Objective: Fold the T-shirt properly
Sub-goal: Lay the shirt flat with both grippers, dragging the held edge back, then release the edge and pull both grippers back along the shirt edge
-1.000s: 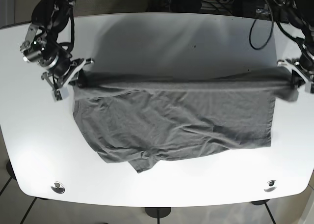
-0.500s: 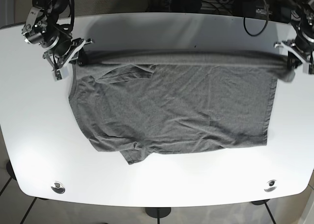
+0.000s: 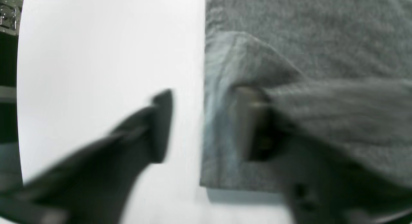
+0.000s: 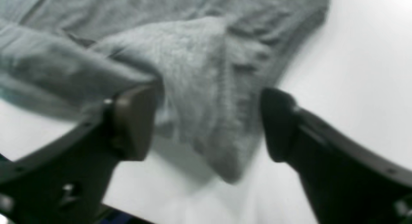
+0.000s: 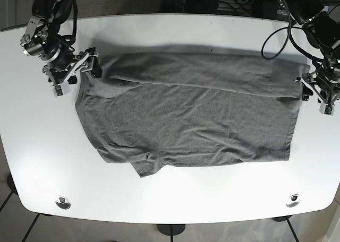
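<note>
Between the released left hand (image 5: 314, 88) and released right hand (image 5: 74, 72), the wrinkled grey cotton T-shirt (image 5: 186, 114) lies on a glossy white worktop (image 5: 175, 199) above tiled floor (image 5: 10, 199).

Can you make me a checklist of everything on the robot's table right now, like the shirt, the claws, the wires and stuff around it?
Surface: white table, rounded corners, two round metal fittings near the front edge.
Job's things: grey T-shirt lying flat, its far edge folded over onto itself, wrinkled, one sleeve poking out at the front.
Clutter: nothing seen.
Grippers: right gripper open, fingers either side of a bunched shirt corner; left gripper open, one of its fingers over the cloth.
Cables: black cables looping over the table's far corner by the left arm.
Surroundings: tiled floor, dark equipment behind the table.
</note>
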